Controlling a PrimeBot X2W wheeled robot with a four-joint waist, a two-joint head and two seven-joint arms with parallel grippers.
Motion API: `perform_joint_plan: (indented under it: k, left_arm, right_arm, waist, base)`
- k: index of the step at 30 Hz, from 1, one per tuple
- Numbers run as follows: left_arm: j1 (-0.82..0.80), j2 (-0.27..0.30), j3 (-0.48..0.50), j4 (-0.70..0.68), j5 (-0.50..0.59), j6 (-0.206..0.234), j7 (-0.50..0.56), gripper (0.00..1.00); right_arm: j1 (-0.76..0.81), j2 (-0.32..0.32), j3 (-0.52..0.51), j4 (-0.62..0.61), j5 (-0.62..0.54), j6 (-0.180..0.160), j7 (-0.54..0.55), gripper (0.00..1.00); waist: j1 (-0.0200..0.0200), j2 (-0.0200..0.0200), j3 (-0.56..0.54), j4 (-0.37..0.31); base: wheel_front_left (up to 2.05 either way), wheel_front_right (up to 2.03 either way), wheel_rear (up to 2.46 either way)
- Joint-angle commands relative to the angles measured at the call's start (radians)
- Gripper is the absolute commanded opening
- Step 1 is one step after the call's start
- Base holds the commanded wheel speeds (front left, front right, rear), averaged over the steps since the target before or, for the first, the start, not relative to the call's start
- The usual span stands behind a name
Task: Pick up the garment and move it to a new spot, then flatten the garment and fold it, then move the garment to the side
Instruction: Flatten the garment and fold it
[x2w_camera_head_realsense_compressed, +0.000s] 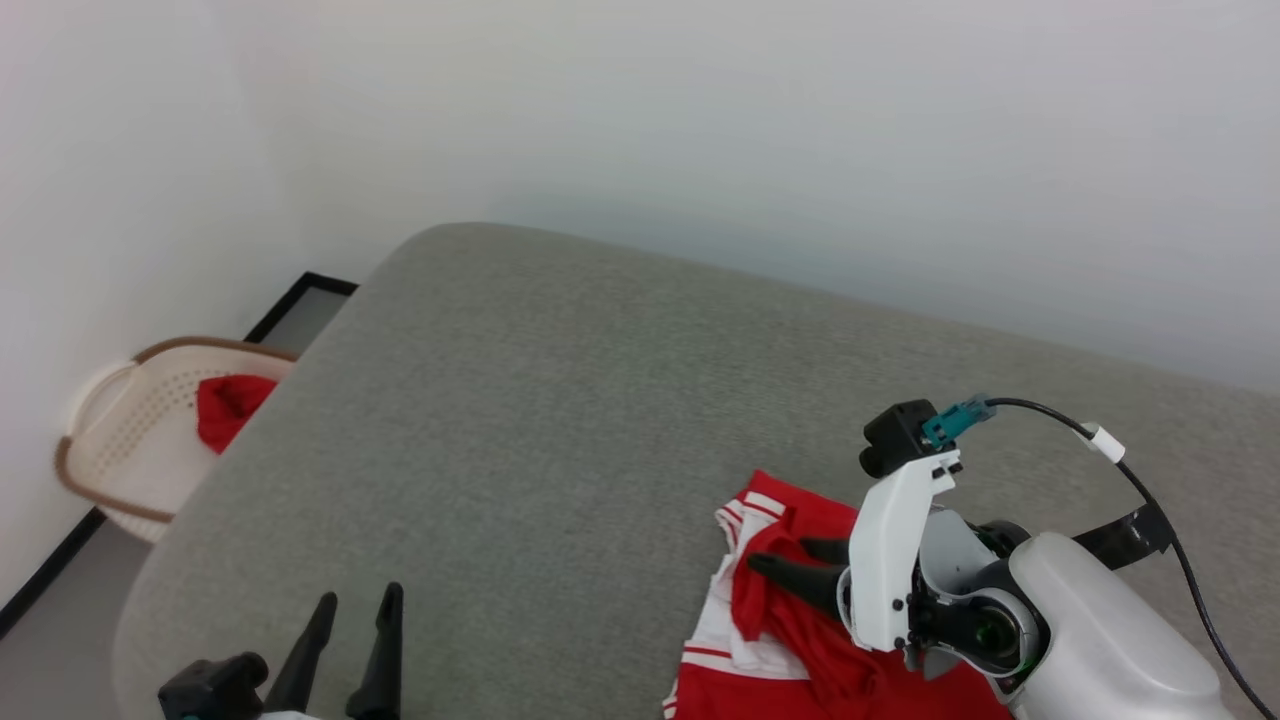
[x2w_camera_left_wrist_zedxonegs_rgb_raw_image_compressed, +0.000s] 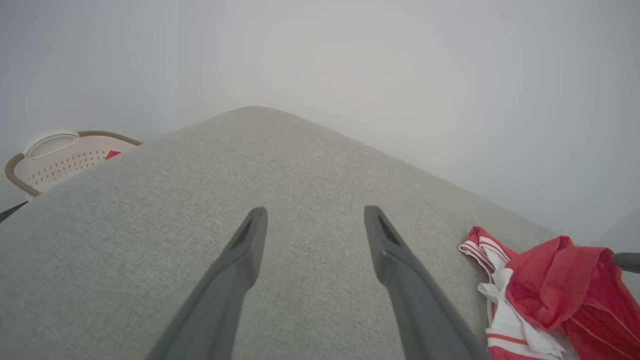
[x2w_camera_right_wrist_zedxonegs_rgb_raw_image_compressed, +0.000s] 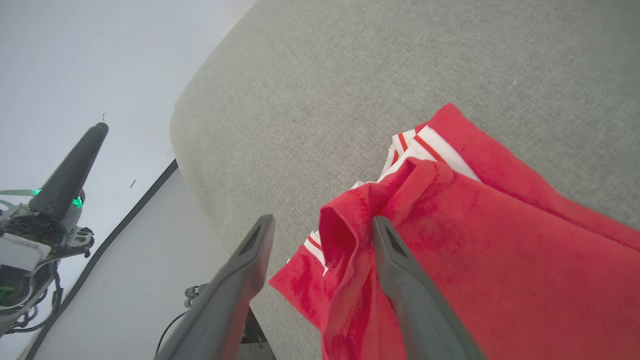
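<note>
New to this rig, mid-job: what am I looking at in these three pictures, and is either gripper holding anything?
It is a two-armed robot. The head view looks down on a grey padded surface; each wrist view looks along one gripper's dark fingers. The left gripper hangs open over bare padding. The right gripper is open, its fingers either side of a raised fold of the red and white garment. Nothing is clamped. A basket with a red cloth sits beside the surface.

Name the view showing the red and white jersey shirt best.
Right wrist view: the red jersey shirt with white striped trim lies close and large. The head view has the right arm covering part; the left wrist view crops it.
</note>
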Motion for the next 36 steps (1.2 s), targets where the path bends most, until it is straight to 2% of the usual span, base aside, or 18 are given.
perform_joint_plan:
  k: [1,8,16,28,36]
  left_arm:
    - [0.006,-0.001,0.006,-0.006,0.01,-0.006,-0.003,1.0]
    - [0.015,-0.001,0.034,-0.021,0.023,-0.008,-0.002,1.0]
    - [0.04,0.002,0.071,-0.044,0.043,-0.008,-0.002,1.0]
    - [0.094,0.006,0.131,-0.086,0.092,-0.008,-0.002,1.0]
    - [0.124,0.019,0.155,-0.103,0.122,-0.011,-0.002,1.0]
  right_arm:
    - [-0.018,-0.013,0.012,-0.023,0.016,-0.001,-0.012,1.0]
    - [-0.011,-0.064,0.027,-0.133,0.065,-0.001,-0.089,1.0]
    - [0.01,-0.147,0.026,-0.228,0.044,-0.001,-0.21,1.0]
    - [0.112,-0.307,-0.033,-0.261,-0.098,-0.001,-0.586,1.0]
    - [0.212,-0.367,-0.106,-0.22,-0.194,-0.001,-0.796,1.0]
  waist:
    - [0.0,-0.0001,-0.001,-0.039]
    - [0.0,-0.0001,-0.003,-0.114]
    - [0.0,-0.0001,-0.009,-0.192]
    - [0.0,-0.0001,-0.027,-0.301]
    - [0.0,-0.0001,-0.041,-0.348]
  base:
    - [0.0,0.0,0.0]
    - [0.0,0.0,0.0]
    - [0.0,0.0,0.0]
    - [0.0,0.0,0.0]
    - [0.0,0.0,0.0]
